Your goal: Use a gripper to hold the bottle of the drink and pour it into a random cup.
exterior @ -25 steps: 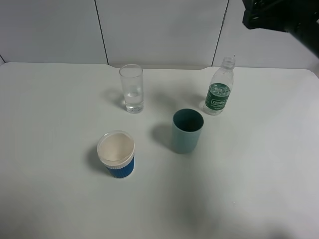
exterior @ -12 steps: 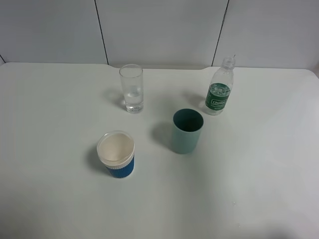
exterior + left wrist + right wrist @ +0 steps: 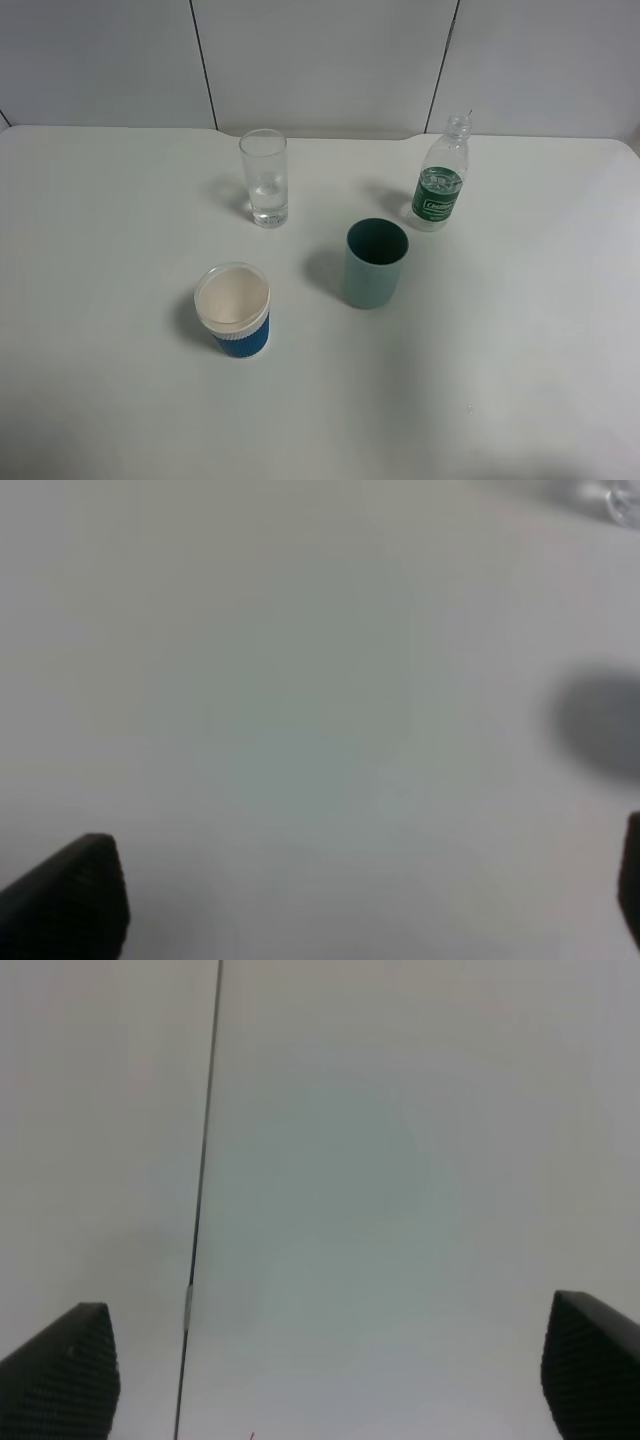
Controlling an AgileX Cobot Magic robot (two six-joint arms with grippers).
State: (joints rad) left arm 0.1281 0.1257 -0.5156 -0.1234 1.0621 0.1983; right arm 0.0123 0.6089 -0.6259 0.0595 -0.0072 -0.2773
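White surface (image 3: 520,330) carrying bottle (image 3: 440,190) at far right, near teal cup (image 3: 376,262). Looking light, slippery, squashy; gripping at labelled middle. Right gripper (image 3: 325,1380) gaping wide, empty.

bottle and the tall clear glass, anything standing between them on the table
Nothing. In the exterior high view the stretch of white table between the bottle and the clear glass is bare; the teal cup stands nearer the camera, off that line.
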